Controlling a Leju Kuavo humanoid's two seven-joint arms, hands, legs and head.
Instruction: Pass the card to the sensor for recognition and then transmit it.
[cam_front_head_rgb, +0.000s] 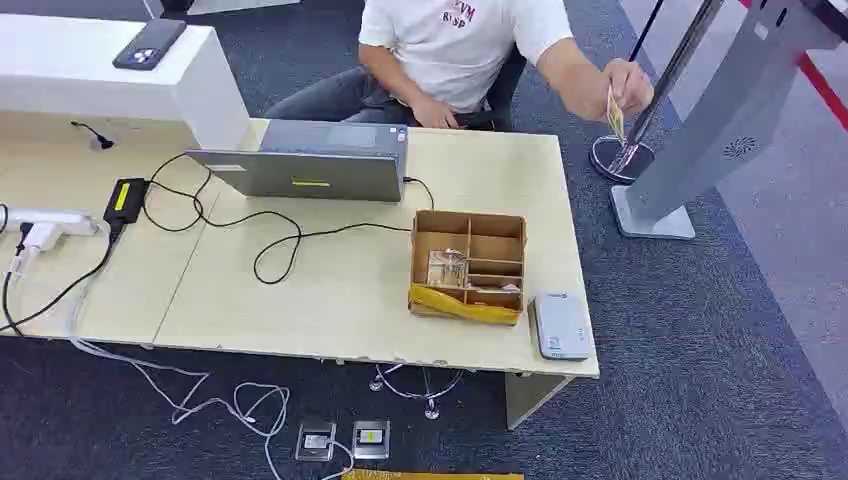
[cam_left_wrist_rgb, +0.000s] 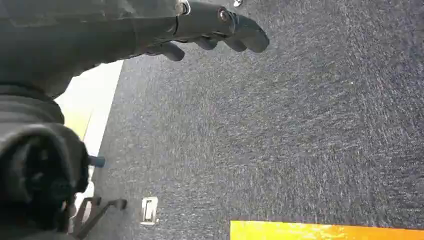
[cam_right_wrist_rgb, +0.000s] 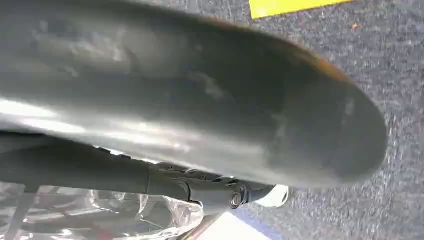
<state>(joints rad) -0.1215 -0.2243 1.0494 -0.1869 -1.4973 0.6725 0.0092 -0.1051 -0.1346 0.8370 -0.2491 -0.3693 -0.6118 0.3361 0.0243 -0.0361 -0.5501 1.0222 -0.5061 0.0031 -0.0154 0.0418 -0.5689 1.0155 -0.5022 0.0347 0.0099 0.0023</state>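
We are hanging both arms over the dark carpet (cam_left_wrist_rgb: 300, 125): our left hand (cam_left_wrist_rgb: 210, 30) is spreading its fingers, holding nothing; our right hand (cam_right_wrist_rgb: 200, 125) is too blurred to judge. Far right, a person's hand (cam_front_head_rgb: 628, 88) is holding the card (cam_front_head_rgb: 615, 117); the grey sensor (cam_front_head_rgb: 560, 326) is lying on the table (cam_front_head_rgb: 340, 300)'s near right corner.

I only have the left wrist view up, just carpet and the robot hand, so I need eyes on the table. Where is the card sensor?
Observer: In the head view the grey sensor lies flat at the near right corner of the table, just right of the cardboard box.
Operator: Is the card on the table too?
Observer: No. A person's hand holds the card up, beyond the table's far right corner.
Operator: Anything in the box?
Observer: It is split into compartments. One holds small clear items that I cannot make out.
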